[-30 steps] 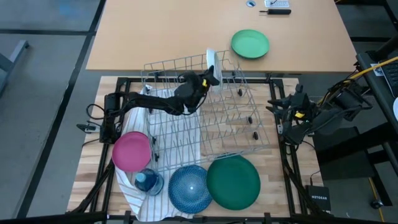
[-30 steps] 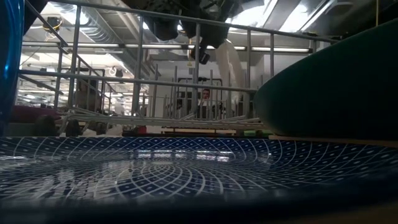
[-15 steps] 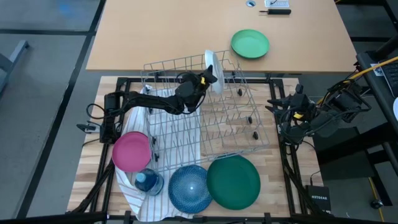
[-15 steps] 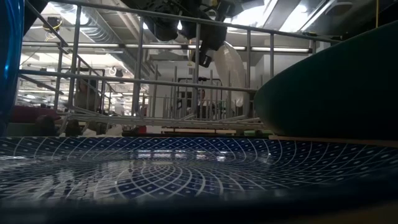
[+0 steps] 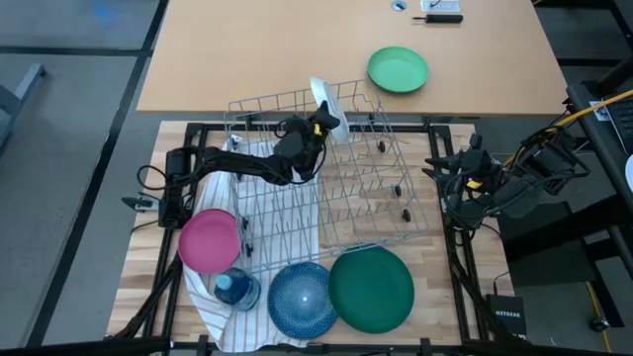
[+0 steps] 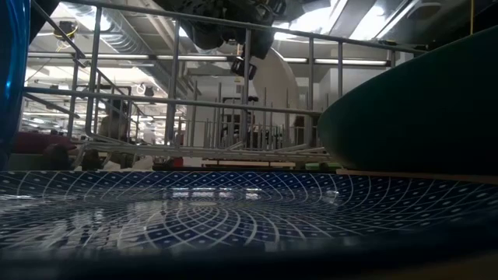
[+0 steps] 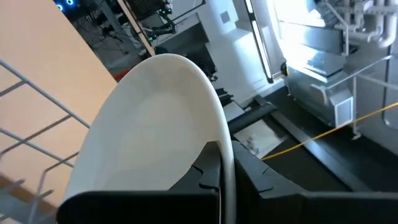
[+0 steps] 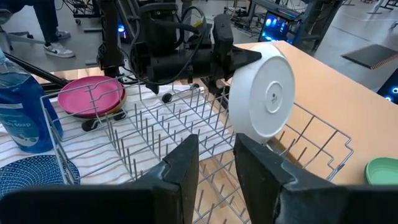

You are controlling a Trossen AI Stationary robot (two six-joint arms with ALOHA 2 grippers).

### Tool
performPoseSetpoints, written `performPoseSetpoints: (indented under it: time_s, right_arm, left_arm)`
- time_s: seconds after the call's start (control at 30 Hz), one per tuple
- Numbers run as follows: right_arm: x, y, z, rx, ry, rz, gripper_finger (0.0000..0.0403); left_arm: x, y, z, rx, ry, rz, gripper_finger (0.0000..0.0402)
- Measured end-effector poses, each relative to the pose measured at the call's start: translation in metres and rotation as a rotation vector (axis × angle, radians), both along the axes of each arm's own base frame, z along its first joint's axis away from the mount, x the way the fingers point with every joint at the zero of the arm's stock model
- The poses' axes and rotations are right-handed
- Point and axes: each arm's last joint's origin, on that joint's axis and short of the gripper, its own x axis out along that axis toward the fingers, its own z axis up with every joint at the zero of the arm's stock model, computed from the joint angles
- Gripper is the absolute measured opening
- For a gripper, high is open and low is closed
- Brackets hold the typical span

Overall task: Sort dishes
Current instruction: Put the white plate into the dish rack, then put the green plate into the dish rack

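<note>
White plate (image 5: 323, 102) held on edge above the wire rack's (image 5: 326, 178) far end, pinched at its rim by the left tool (image 5: 318, 127), magenta plate (image 5: 209, 240), speckled blue plate (image 5: 302, 299), dark green plate (image 5: 371, 289) lay on the bench (image 5: 435, 297), right tool (image 5: 442, 170) parked beside rack, fingers apart, empty.

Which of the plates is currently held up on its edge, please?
The white plate, pinched by the left pincer over the wire rack; the others lie flat.
</note>
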Motion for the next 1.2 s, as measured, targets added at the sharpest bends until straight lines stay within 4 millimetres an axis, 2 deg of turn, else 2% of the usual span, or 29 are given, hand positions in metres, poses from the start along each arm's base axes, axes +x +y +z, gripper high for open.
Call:
performPoseSetpoints:
  time_s: [0.23, 0.37, 0.57, 0.73, 0.87, 1.2]
  right_arm:
    - [0.0, 0.0, 0.0, 0.0, 0.002, 0.002, 0.0108]
    - [0.0, 0.0, 0.0, 0.003, 0.002, 0.001, 0.0108]
    - [0.0, 0.0, 0.0, 0.019, -0.005, -0.005, 0.0108]
    - [0.0, 0.0, 0.0, 0.019, -0.005, -0.006, 0.0108]
    - [0.0, 0.0, 0.0, 0.02, -0.004, -0.003, 0.0108]
    - [0.0, 0.001, -0.001, 0.041, 0.016, 0.028, 0.0108]
  left_arm:
    - [0.002, -0.001, -0.004, 0.001, 0.106, 0.008, 0.0001]
    - [0.005, 0.001, -0.014, -0.043, 0.148, -0.008, 0.0001]
    - [0.006, 0.008, -0.033, -0.162, 0.126, -0.019, 0.0001]
    - [0.005, 0.012, -0.038, -0.188, 0.145, -0.027, 0.0004]
    - [0.005, 0.014, -0.039, -0.187, 0.163, -0.044, 0.0026]
    - [0.007, 0.011, -0.039, -0.145, 0.305, -0.073, 0.012]
